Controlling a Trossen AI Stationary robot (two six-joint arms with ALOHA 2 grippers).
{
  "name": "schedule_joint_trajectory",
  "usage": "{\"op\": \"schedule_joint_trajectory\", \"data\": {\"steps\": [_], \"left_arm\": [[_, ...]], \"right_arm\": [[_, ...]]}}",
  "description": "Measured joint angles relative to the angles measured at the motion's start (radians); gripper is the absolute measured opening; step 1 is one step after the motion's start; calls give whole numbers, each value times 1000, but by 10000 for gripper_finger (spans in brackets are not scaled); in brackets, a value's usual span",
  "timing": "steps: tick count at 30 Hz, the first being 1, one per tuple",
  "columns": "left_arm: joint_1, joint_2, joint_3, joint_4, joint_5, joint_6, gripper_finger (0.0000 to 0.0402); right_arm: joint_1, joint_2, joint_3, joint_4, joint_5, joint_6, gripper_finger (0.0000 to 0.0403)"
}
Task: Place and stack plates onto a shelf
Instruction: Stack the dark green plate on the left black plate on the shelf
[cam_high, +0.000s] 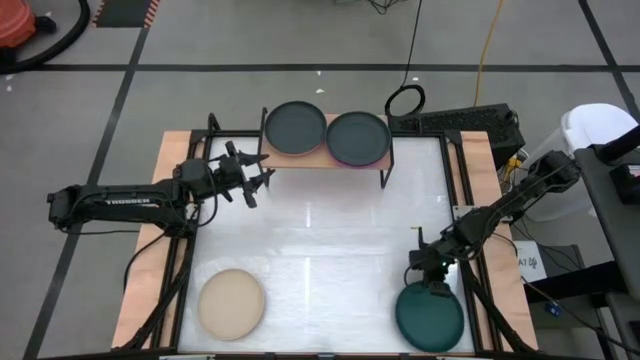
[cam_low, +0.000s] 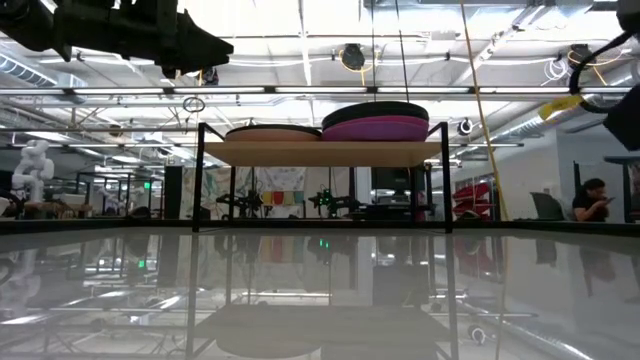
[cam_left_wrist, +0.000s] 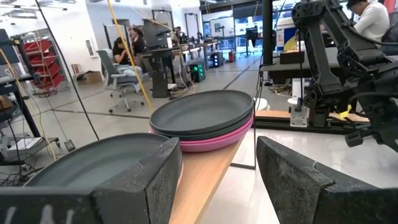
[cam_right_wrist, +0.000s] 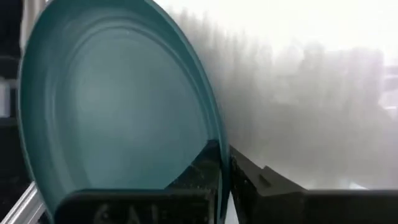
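The shelf (cam_high: 322, 158) stands at the table's far edge on thin black legs. On its wooden top (cam_left_wrist: 205, 171) a dark plate (cam_high: 295, 128) lies at the left. At the right a dark plate (cam_high: 358, 135) sits on a stack with pink and purple rims (cam_left_wrist: 214, 140). My left gripper (cam_high: 258, 180) hovers open just off the shelf's left end, holding nothing. A beige plate (cam_high: 231, 303) lies flat near the table's near left corner. My right gripper (cam_high: 436, 283) is shut on a dark teal plate (cam_high: 430, 316) at the near right corner. My right gripper pinches the teal plate's rim (cam_right_wrist: 214, 134) on its far side. One finger (cam_right_wrist: 199, 171) is inside the dish and the other finger (cam_right_wrist: 267, 183) is outside. The fingers come from above, slanting down. Whether the plate is lifted off the table I cannot tell.
The white tabletop (cam_high: 330, 240) between the shelf and the two near plates is bare. Black arm frames run along both side edges. A cable box and cords sit behind the shelf's right end (cam_high: 460, 120). People sit at desks in the room beyond.
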Motion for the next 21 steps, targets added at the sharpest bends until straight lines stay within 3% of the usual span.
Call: {"op": "schedule_joint_trajectory", "data": {"steps": [6,12,16,21], "left_arm": [[0,0,0,14,0,-14,218],[0,0,0,29,0,-21,218],[0,0,0,60,0,-30,218],[0,7,0,80,-1,-31,218]], "right_arm": [[-28,2,63,0,240,-101,3],[-124,2,123,117,665,-367,2],[-210,3,136,416,964,-567,1],[-330,1,136,885,1066,-763,1]]}}
